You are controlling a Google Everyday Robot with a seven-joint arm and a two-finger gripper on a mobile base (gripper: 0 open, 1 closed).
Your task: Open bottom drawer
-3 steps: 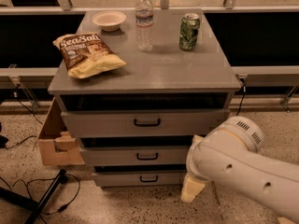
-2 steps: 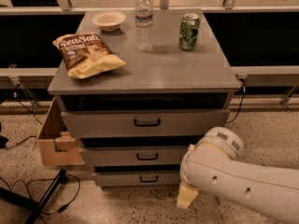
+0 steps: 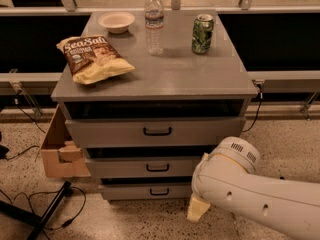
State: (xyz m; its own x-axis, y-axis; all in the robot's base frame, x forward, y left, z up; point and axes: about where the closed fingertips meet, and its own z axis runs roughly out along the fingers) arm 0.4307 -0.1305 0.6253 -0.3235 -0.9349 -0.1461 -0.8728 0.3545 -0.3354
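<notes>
Gripper [image 3: 198, 209] hangs low, just off the right end of the bottom drawer [image 3: 130, 191]; it is open. That drawer sits lowest of three in the grey cabinet [image 3: 165, 79], and its black handle [image 3: 159, 191] is untouched.

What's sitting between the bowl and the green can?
A water bottle stands between the bowl and the can, as the camera view shows. The gripper is down low, at the right end of the bottom drawer.
</notes>
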